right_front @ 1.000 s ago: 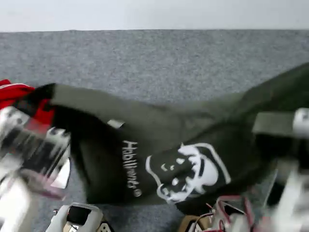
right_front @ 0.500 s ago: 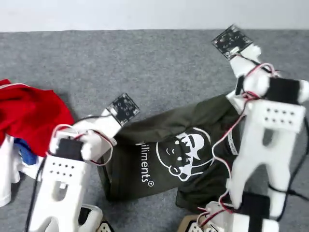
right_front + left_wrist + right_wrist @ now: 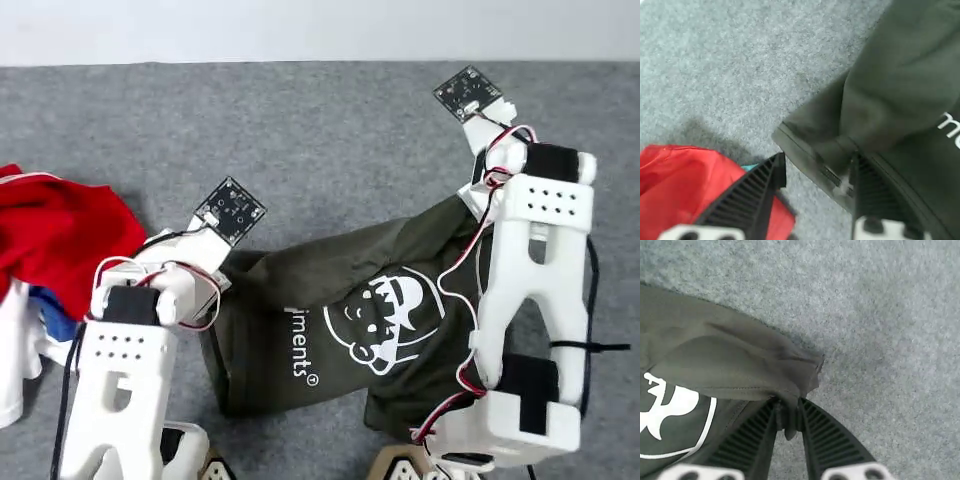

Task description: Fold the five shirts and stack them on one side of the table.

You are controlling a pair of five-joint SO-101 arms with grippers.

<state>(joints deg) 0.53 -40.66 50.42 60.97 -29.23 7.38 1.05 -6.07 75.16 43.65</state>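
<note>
A dark green shirt (image 3: 340, 320) with a white print lies crumpled on the grey table between my two arms. My left gripper (image 3: 817, 162) is open low over the shirt's left edge, and a folded hem (image 3: 815, 160) lies between its fingers. My right gripper (image 3: 787, 412) is shut on a bunched corner of the dark green shirt (image 3: 740, 365) at the shirt's far right end. A red shirt (image 3: 60, 240) is heaped at the table's left edge, close to the left arm (image 3: 130, 340). The red shirt (image 3: 685, 180) lies just beside the left finger.
A white shirt (image 3: 15, 350) and a bit of blue cloth (image 3: 55, 315) lie under the red heap at the left edge. Bare grey table (image 3: 330, 130) stretches behind the shirt. The right arm (image 3: 535, 290) stands over the shirt's right side.
A second ago the green shirt was held up close to the camera between both arms. It has come down onto the table, and both arms have settled at its ends.
</note>
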